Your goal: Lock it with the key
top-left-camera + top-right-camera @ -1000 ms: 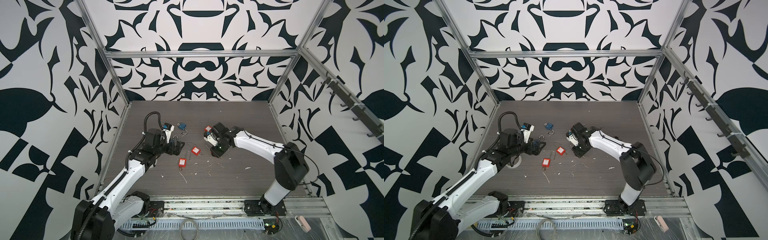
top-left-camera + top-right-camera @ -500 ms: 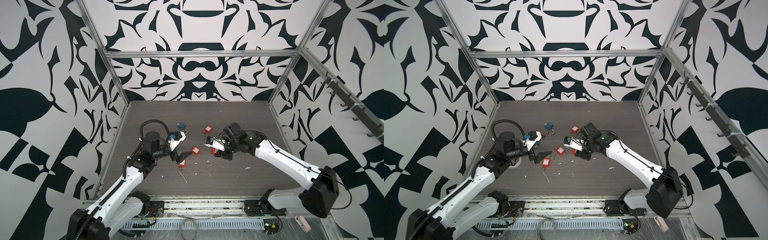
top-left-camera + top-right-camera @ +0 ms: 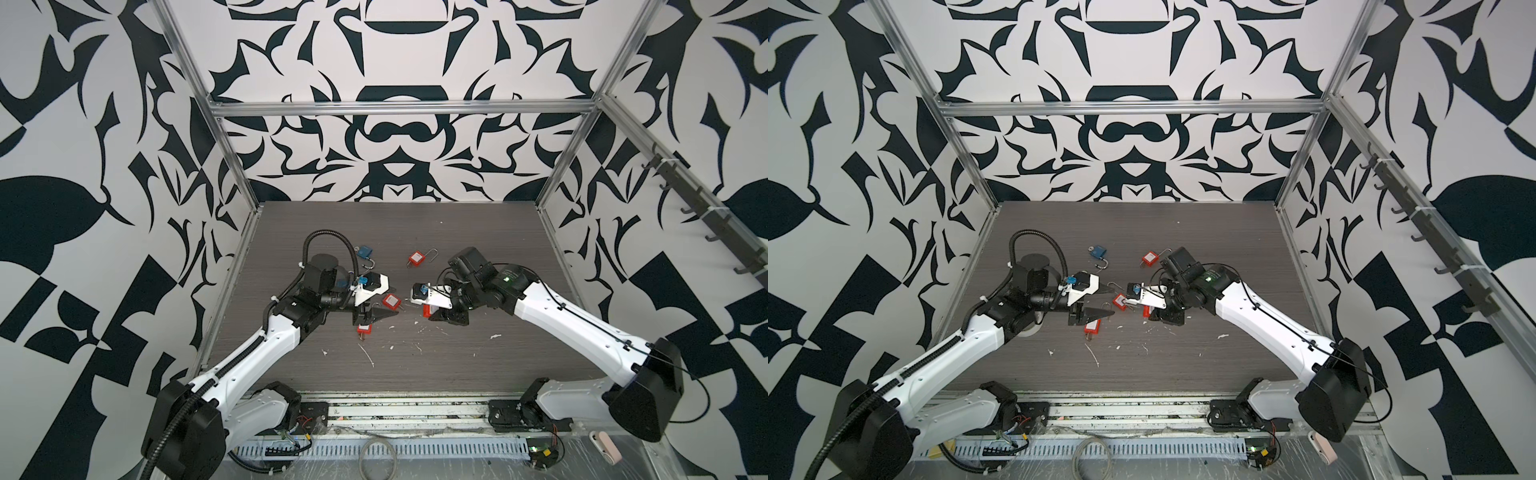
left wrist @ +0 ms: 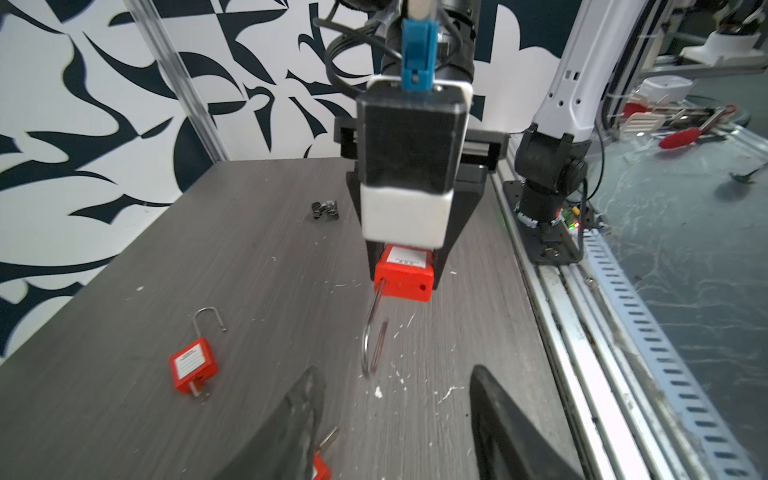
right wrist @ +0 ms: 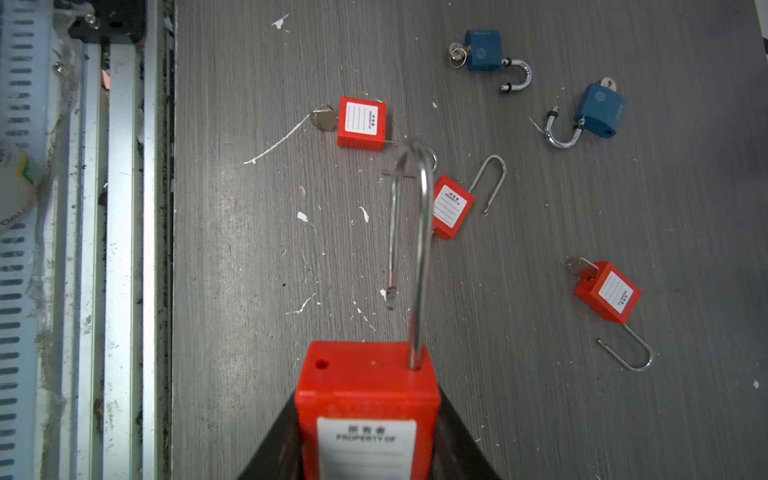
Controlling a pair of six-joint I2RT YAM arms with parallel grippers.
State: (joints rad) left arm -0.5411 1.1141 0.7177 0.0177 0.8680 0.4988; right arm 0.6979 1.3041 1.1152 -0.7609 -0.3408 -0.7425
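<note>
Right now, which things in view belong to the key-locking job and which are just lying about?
In play: red plastic padlock with open steel shackle, in right gripper.
Lying about: front red padlock with key; rear red padlock; middle red padlock; blue padlock with key ring; second blue padlock.

Glossy red plastic padlock [image 5: 368, 374] with polished metal shackle [image 5: 422, 249]; matt grey wood-grain tabletop [image 5: 540, 395] with white flecks.

The white label [image 5: 365, 442] on the red plastic padlock [image 5: 368, 399], just right of centre in a top view [image 3: 427, 310], reads "所有者" above "PROPERTY OF"; the other padlocks' labels are too small to read.
</note>
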